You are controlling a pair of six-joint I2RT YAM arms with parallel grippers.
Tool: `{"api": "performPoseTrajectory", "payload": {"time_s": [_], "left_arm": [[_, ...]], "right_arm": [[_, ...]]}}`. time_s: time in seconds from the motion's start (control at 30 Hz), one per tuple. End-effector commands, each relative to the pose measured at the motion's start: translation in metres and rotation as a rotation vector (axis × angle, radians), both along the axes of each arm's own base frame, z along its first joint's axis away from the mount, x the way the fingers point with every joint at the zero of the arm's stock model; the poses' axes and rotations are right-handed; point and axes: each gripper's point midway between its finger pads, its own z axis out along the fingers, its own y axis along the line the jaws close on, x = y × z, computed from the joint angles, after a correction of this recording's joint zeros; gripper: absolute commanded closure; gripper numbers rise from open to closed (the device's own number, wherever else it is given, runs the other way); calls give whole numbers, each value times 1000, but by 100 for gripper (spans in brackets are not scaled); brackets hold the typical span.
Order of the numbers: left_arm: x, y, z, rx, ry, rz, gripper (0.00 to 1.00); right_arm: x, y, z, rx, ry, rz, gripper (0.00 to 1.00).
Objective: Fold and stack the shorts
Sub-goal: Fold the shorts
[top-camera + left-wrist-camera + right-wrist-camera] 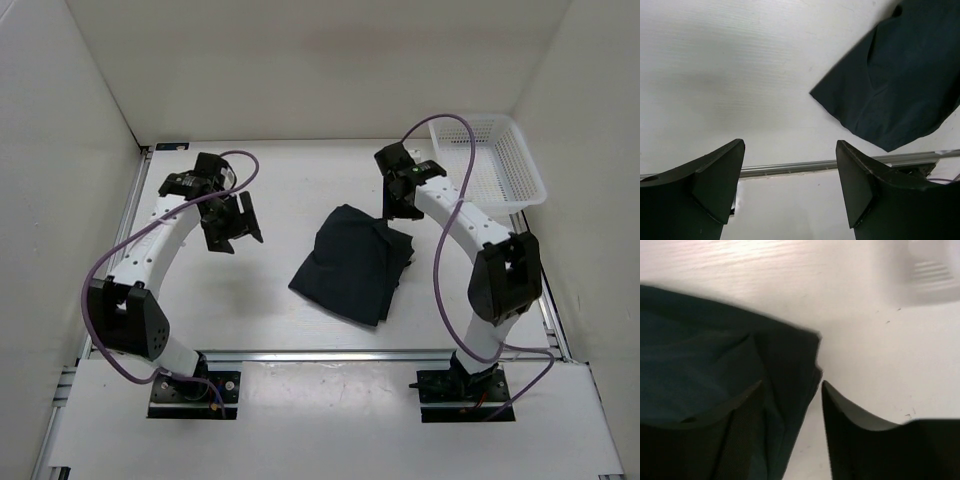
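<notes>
The dark navy shorts (352, 265) lie folded in a rough rectangle at the table's middle. In the left wrist view the shorts (900, 85) fill the upper right. My left gripper (232, 225) hangs open and empty to the left of them, jaws wide apart (790, 160) over bare table. My right gripper (400, 210) is at the shorts' far right corner. Its jaws are open (790, 390), with the left finger (740, 410) over the cloth (700, 355) and the right finger (850, 420) over bare table, so the folded edge lies between them.
A white mesh basket (490, 165) stands at the back right, blurred in the right wrist view (935, 270). A metal rail (320, 354) runs along the table's near edge, also in the left wrist view (790, 167). White walls enclose the table.
</notes>
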Motion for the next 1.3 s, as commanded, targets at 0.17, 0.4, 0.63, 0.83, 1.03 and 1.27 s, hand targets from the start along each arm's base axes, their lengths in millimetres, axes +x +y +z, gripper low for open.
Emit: {"api": "performPoseTrajectory", "payload": {"time_s": [0.17, 0.4, 0.63, 0.83, 1.03, 1.27], "left_arm": [[8, -36, -12, -27, 7, -81, 16], [7, -42, -9, -23, -4, -91, 16], [8, -41, -10, -14, -6, -87, 16], [8, -41, -10, -14, -6, -87, 16], [7, -51, -21, -6, 22, -116, 16], [6, -72, -46, 28, 61, -211, 8]], "right_arm": [[-42, 51, 21, 128, -28, 121, 83], [-50, 90, -20, 106, 78, 230, 98], [-47, 67, -59, -13, 159, 159, 100], [-61, -5, -64, -43, 184, -15, 100], [-67, -11, -55, 68, 152, -37, 100], [-81, -8, -20, 207, 85, -47, 90]]}}
